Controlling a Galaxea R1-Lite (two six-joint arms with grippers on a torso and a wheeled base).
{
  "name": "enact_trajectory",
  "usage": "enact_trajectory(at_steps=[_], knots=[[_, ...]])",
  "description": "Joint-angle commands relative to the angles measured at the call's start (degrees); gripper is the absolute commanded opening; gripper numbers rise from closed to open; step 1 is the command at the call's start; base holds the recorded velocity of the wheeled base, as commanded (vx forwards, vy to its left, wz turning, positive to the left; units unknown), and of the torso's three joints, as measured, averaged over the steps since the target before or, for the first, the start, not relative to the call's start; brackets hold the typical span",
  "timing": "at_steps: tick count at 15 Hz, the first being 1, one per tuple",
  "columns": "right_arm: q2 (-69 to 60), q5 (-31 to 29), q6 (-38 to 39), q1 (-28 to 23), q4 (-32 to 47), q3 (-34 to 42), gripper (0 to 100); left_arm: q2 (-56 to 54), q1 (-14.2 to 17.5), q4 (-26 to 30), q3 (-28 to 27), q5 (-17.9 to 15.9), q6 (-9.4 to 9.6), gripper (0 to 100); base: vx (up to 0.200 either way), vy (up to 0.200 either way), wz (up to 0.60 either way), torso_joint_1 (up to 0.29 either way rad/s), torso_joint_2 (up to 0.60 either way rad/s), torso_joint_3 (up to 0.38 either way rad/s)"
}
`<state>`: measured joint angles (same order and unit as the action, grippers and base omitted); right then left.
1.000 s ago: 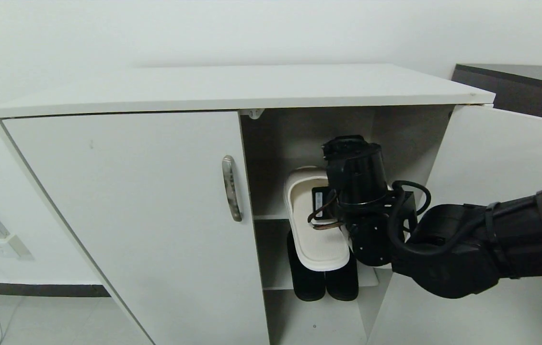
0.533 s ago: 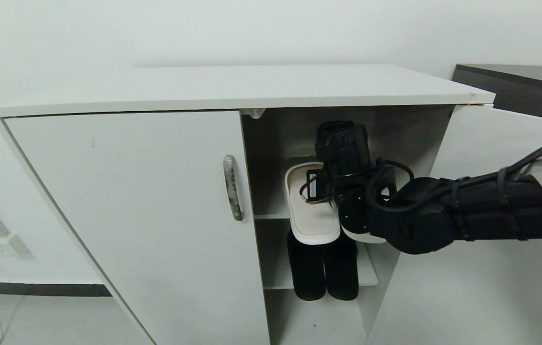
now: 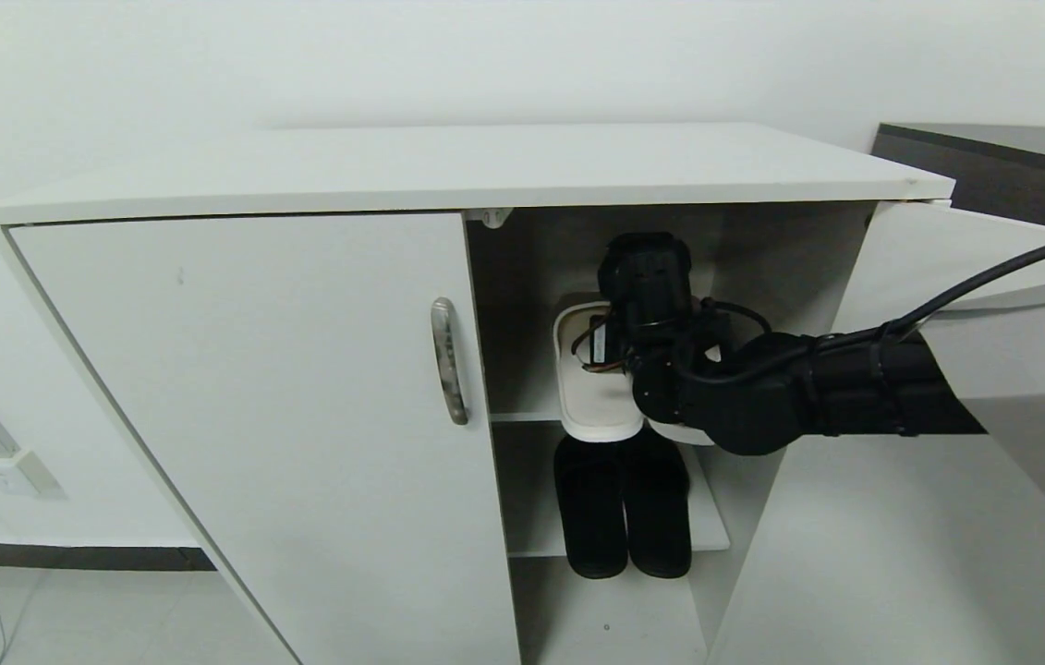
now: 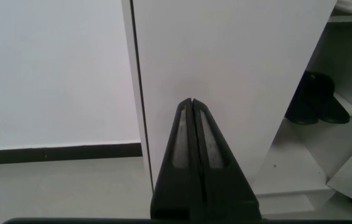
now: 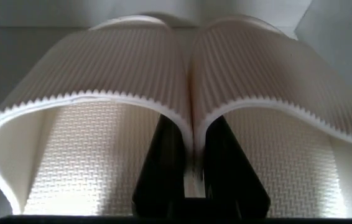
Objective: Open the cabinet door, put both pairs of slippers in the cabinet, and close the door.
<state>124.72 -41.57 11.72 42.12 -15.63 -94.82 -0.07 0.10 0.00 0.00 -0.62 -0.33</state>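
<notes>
The white cabinet (image 3: 485, 166) has its left door (image 3: 254, 388) closed, metal handle (image 3: 448, 362) upright, and its right door (image 3: 901, 517) swung open. The right arm (image 3: 762, 392) reaches into the upper compartment over 2 white slippers (image 3: 591, 397), whose near ends overhang the shelf edge. 2 black slippers (image 3: 624, 517) lie side by side on the shelf below.

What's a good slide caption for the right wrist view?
Right gripper with jaws shut on the touching straps of the white slippers.
</notes>
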Motion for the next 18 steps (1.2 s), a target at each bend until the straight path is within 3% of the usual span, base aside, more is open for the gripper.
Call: enact_trajectory(at_steps=[1, 5, 9, 15, 18], knots=[[1.0, 0.0, 0.0, -0.2, 0.0, -0.5, 100, 0.1, 0.0, 0.0, 0.0, 0.0, -0.02, 0, 0.000, 0.000, 0.00, 0.000, 0.00, 0.000], [0.5, 0.0, 0.0, -0.2, 0.2, 0.4, 100, 0.1, 0.0, 0.0, 0.0, 0.0, -0.02, 0, 0.000, 0.000, 0.00, 0.000, 0.00, 0.000], [-5.5, -0.4, 0.1, 1.7, 1.7, 6.0, 100, 0.1, 0.0, 0.0, 0.0, 0.0, -0.02, 0, 0.000, 0.000, 0.00, 0.000, 0.00, 0.000], [-21.6, -0.3, 0.7, 8.6, 1.0, 23.6, 100, 0.1, 0.0, 0.0, 0.0, -0.1, 0.15, 0, 0.000, 0.000, 0.00, 0.000, 0.00, 0.000], [-30.9, 2.5, 0.9, 12.6, -1.1, 33.4, 100, 0.1, 0.0, 0.0, -0.1, -0.1, 0.15, 0, 0.000, 0.000, 0.00, 0.000, 0.00, 0.000]])
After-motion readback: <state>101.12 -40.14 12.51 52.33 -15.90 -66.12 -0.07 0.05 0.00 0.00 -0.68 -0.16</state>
